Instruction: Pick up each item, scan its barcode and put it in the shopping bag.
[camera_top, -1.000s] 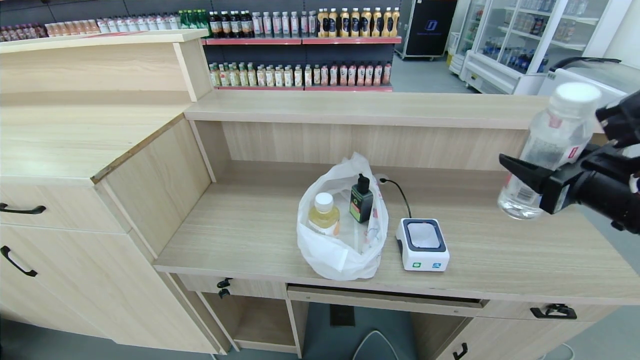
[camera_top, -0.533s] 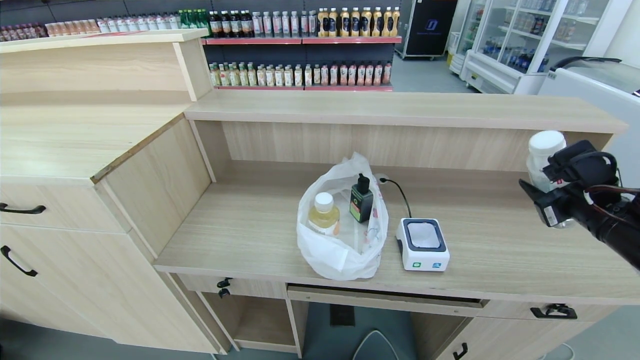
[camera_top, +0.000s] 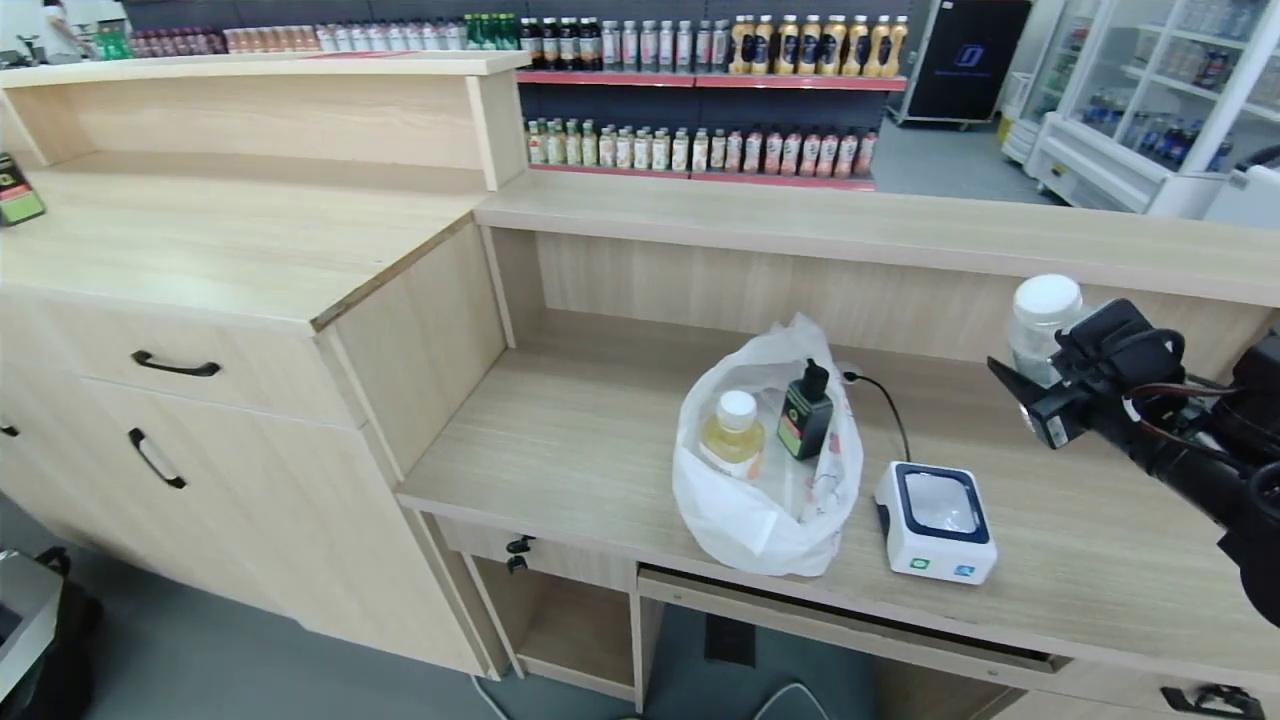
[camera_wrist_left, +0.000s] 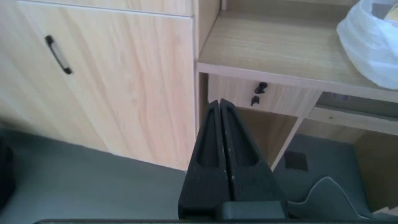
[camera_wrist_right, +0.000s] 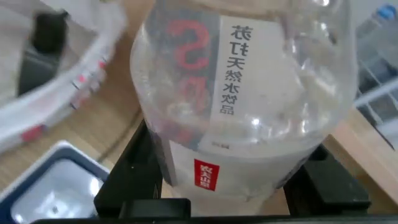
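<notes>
Lowered from its raised tilt of a second ago, the right claw (camera_top: 1040, 372) clamps the clear water bottle (camera_wrist_right: 249, 106) upright over the surface (camera_top: 1100, 530), with the barcode scanner (camera_top: 936, 520) to its left, the shopping bag (camera_top: 760, 505) farther left, and the left claw (camera_wrist_left: 219, 124) closed.

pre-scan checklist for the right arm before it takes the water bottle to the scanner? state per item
1. Grip: right gripper shut on water bottle: ok.
2. Bottle above scanner: not ok, held off to its right.
3. Barcode facing scanner window: cannot tell, no barcode visible.
4. Scanner window uncovered: ok.
5. Shopping bag mouth open, with room beside yellow drink bottle and pump bottle: ok.
6. Left gripper shut, low by the cabinet, off the path: ok.
</notes>
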